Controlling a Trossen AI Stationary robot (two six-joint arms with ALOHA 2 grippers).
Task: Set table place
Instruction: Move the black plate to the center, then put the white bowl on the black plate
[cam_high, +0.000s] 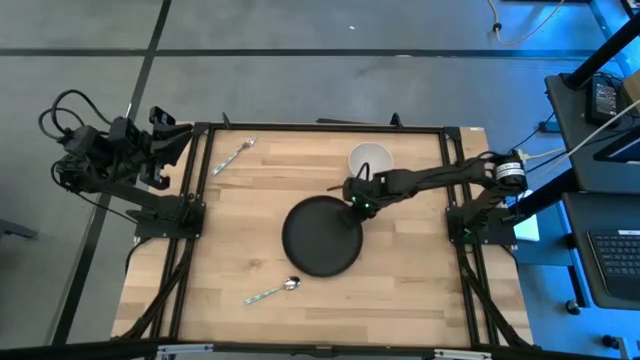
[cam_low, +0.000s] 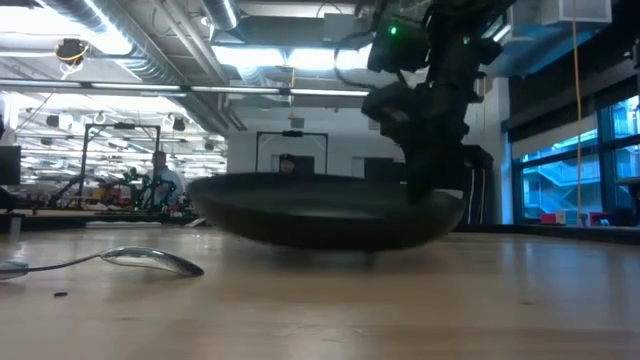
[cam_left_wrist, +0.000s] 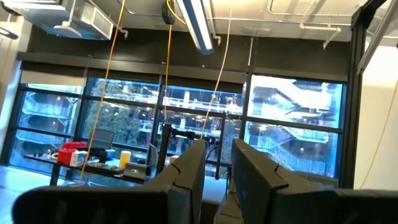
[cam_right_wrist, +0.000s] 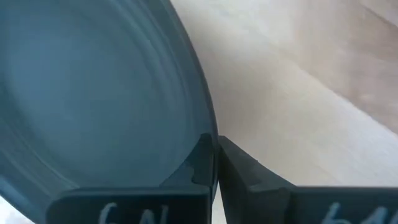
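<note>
Table (cam_high: 420, 300): pale wood planks inside a thin black frame, filling the centre and lower part of the high view.

Plate (cam_high: 322, 236): dark, round, at the middle of the frame. In the low view its rim (cam_low: 330, 205) sits tilted just above the wood.

My right gripper (cam_high: 357, 203): reaches in from the right edge to the plate's upper-right rim. My fingers (cam_right_wrist: 205, 163) are pinched onto that rim, one inside, one outside.

Bowl (cam_high: 370, 160): white, round, just above my right gripper, near the table's top edge.

Spoon (cam_high: 274, 291): silver, lower centre, below and left of the plate, apart from it. Its bowl (cam_low: 150, 260) shows at lower left in the low view.

Fork (cam_high: 232, 158): silver, upper left of the table, lying diagonally.

My left gripper (cam_left_wrist: 216, 171): parked off the table's upper-left corner, pointed at windows, fingers slightly parted, holding nothing.

Person (cam_low: 160, 180): far left background, low view.
</note>
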